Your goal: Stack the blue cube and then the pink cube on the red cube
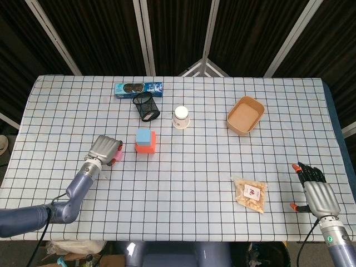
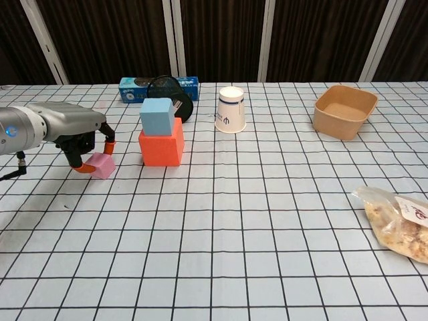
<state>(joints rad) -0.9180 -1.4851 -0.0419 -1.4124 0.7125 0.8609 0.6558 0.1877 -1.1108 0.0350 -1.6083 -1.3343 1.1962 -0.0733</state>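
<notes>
The pink cube [image 2: 101, 164] sat on the table [image 1: 189, 167] toward its left edge, pinched between the left hand's [image 2: 79, 137] orange fingertips [image 2: 107, 142]. Just beside it, toward the table's middle, the blue cube [image 2: 156, 115] rested atop the red cube [image 2: 161, 148]. Near the table's front right corner, the right hand [image 1: 317, 193] hovered with fingers spread, holding nothing.

From my seat, the small pink cube [image 1: 117, 157] is mostly hidden beneath my left hand [image 1: 105, 149] in the head view. The clear plastic snack bag [image 2: 400, 221] runs off the chest view's right edge, where my right hand [image 1: 316, 192] never appears.
</notes>
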